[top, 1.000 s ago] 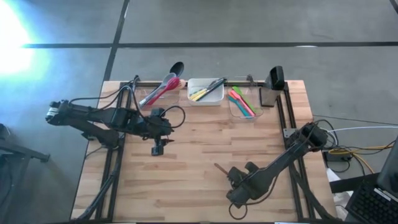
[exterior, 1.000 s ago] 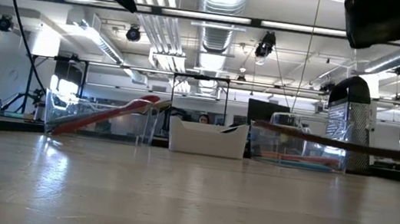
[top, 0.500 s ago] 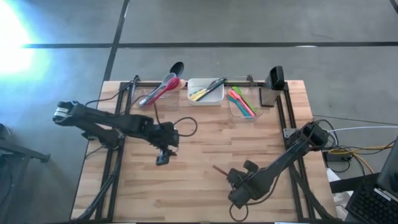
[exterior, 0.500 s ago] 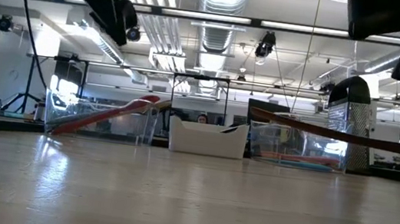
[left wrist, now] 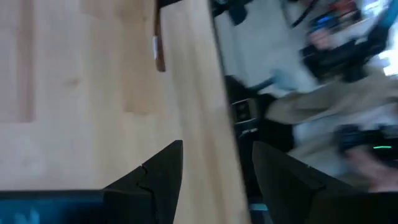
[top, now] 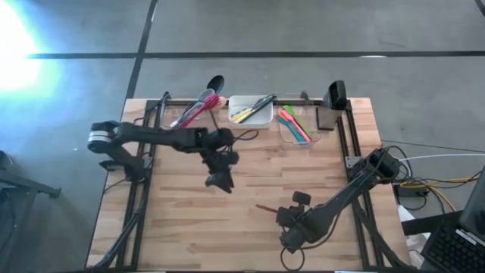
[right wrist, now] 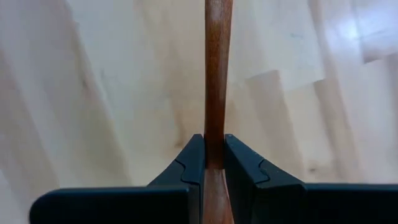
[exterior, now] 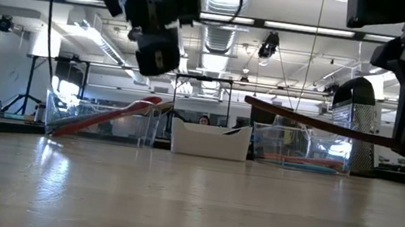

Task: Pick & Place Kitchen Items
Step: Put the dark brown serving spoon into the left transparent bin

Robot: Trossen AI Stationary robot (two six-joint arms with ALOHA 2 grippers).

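1. High view first: my right gripper (top: 288,218) sits low over the near-centre of the table (top: 174,227), with a wooden utensil (top: 267,207) sticking out of it toward the left arm's side.
2. In the right wrist view the fingers (right wrist: 194,163) are pinched together on the utensil's brown handle, which runs straight ahead, away from the wrist. In the low view it hangs clear of the tabletop, tilted slightly upward at its free end.
3. My left gripper (top: 220,180) hovers over the middle of the table, jaws apart with nothing between them. The wooden utensil's free end points roughly its way, though the two remain apart.
4. The other kitchen items are at the far edge: red and black spoons in the clear tub (top: 189,115), cutlery in the white tub (top: 250,112), coloured spatulas in another clear tub (top: 295,129).
5. My read: the tubs lie well beyond the right gripper, the left nearer them, so a handover along the handle's axis looks likely.
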